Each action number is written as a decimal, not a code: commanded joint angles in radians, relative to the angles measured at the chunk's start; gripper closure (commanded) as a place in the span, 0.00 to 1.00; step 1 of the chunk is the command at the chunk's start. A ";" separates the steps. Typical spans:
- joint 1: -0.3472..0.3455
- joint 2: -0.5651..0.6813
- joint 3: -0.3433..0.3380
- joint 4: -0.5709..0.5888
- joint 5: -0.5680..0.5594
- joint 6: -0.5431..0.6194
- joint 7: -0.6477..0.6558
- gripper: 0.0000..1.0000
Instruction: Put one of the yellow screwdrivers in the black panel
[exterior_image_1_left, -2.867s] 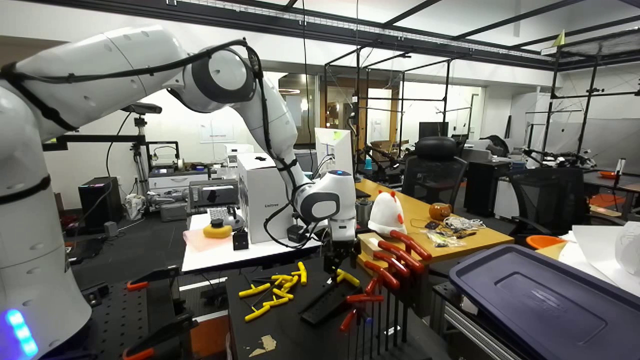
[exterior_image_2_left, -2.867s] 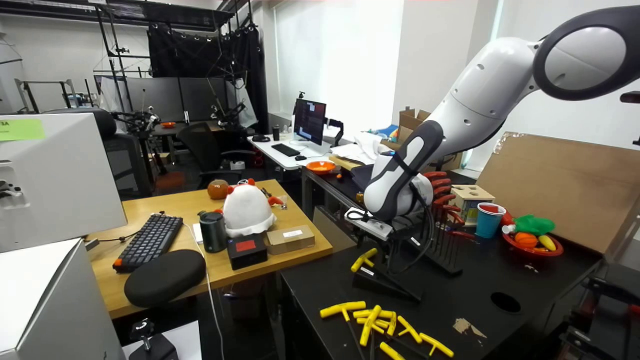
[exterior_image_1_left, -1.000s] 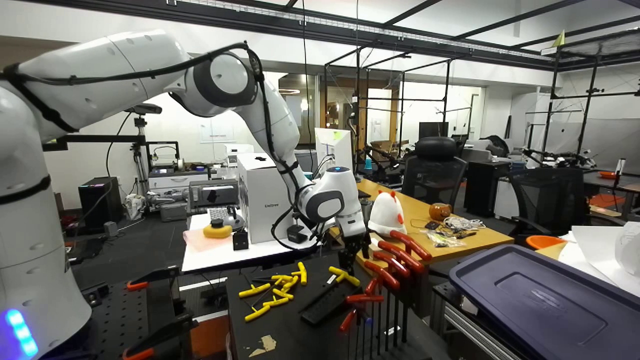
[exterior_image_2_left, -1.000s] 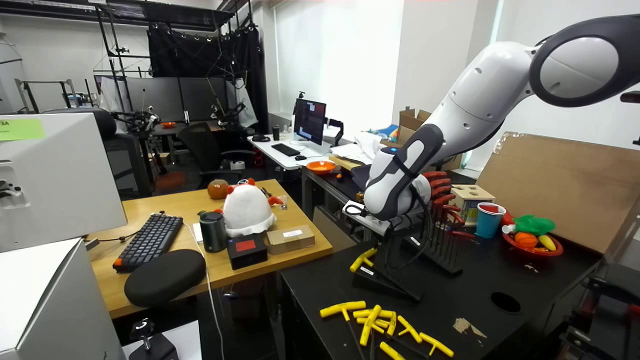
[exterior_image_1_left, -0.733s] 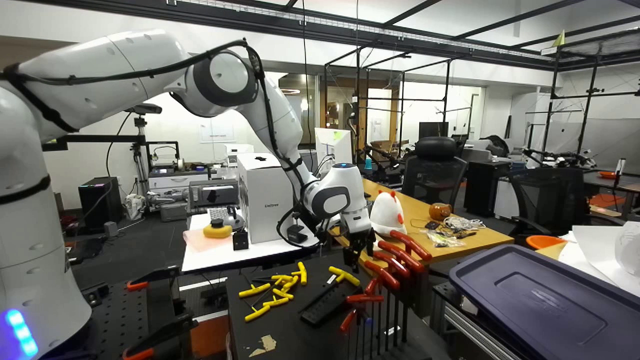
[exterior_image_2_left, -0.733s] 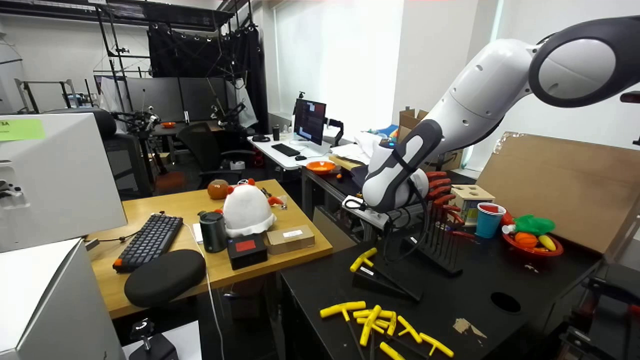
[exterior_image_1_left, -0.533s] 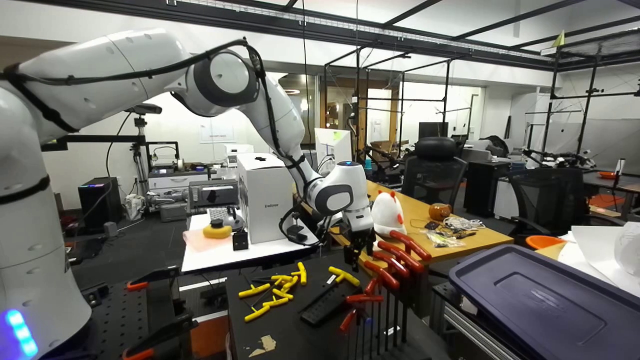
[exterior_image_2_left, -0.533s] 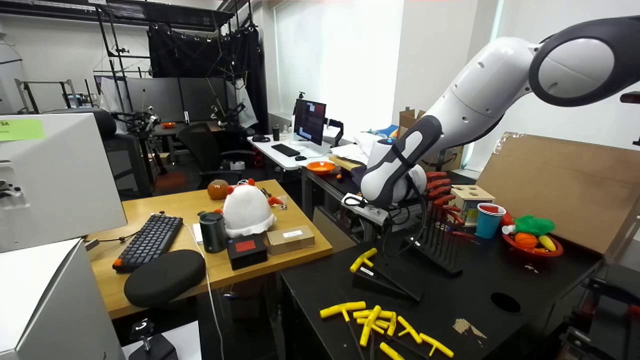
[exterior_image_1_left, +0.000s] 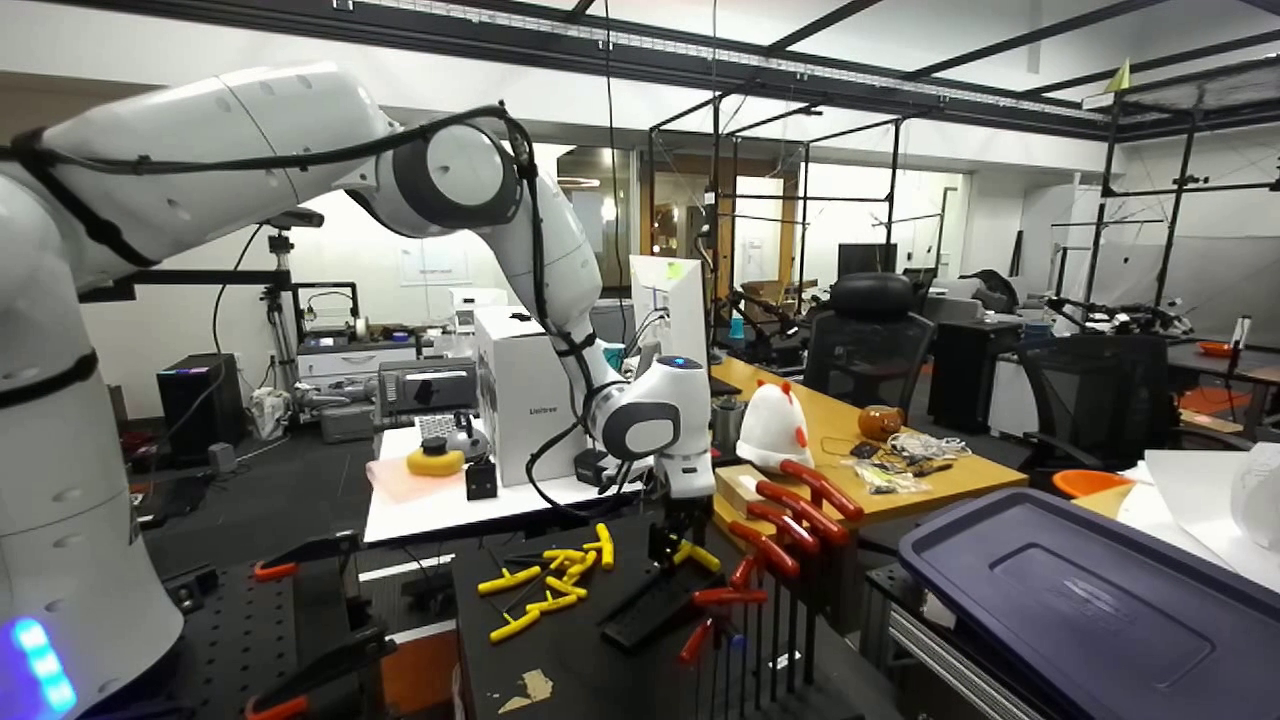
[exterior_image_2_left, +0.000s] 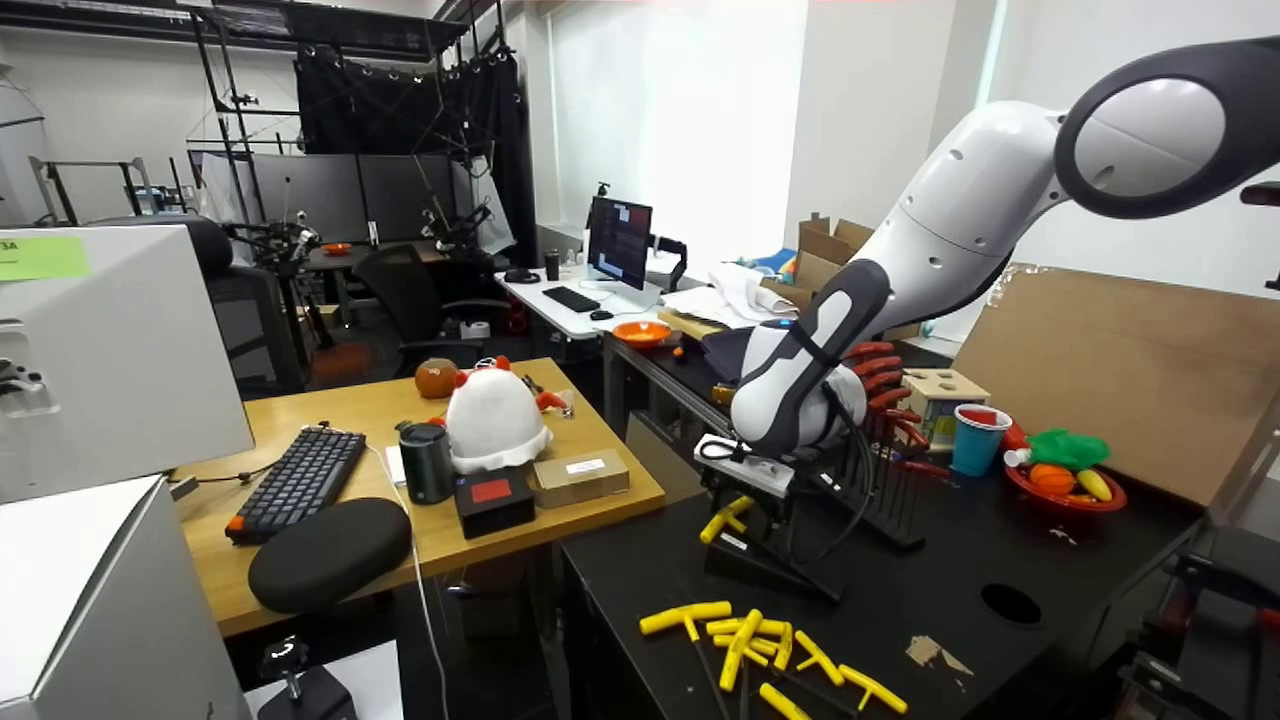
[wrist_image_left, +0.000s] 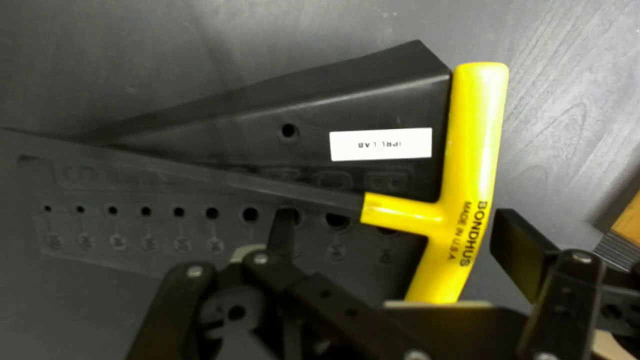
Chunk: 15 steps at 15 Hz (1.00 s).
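The tool (wrist_image_left: 396, 227) stands wide open, holding nothing. One fingertip (wrist_image_left: 520, 252) looks nearer the handle (wrist_image_left: 467, 165) of the yellow screwdriver (wrist_image_left: 400, 212); best centre over it before closing.

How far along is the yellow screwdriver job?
Looks done: the reach, claw at one yellow screwdriver. In hand: the grasp; in the wrist view its handle lies between open fingers, not gripped. Left: grip, lift, insert; the shaft runs across the black holder, not slotted in.

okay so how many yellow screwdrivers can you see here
8 at least: one yellow screwdriver lies across the black panel, and 7 lie in a loose heap beside it on the black table. More may hide underneath.
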<state>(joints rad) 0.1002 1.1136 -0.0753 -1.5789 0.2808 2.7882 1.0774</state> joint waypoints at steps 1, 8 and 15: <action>-0.015 -0.024 0.016 -0.038 0.010 0.019 -0.041 0.00; -0.016 -0.033 0.031 -0.078 0.007 0.084 -0.112 0.00; -0.027 -0.083 0.013 -0.056 0.009 0.060 -0.184 0.00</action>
<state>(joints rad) 0.0857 1.0877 -0.0635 -1.6071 0.2809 2.8538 0.9334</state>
